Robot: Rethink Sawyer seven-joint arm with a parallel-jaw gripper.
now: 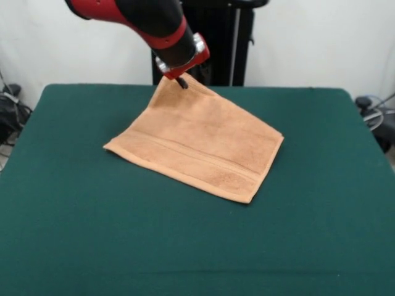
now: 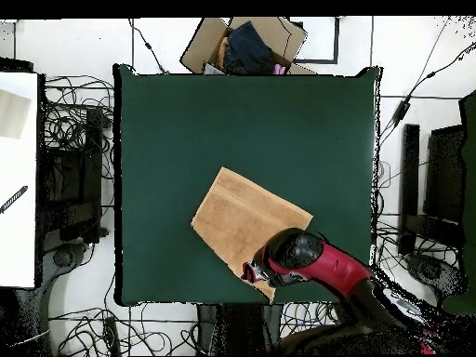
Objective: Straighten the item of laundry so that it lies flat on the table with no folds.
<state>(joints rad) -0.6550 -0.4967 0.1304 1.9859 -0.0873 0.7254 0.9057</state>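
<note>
In the front view, the near edge of the towel (image 1: 197, 148), with its woven band, is seen lying flat on the table (image 1: 74, 234), running from centre left down toward lower centre right. Farther back, the cloth rises to a peak in the upper middle of the frame, where the far corner is pinched in the closed tips of the gripper (image 1: 182, 81) and held off the table. The towel thus hangs below and nearward of the gripper. In the overhead view the towel (image 2: 244, 219) is seen at lower centre, the gripper (image 2: 253, 272) at its lower corner. Flattening is judged to depend on that corner being drawn away from the grounded edge and lowered.
</note>
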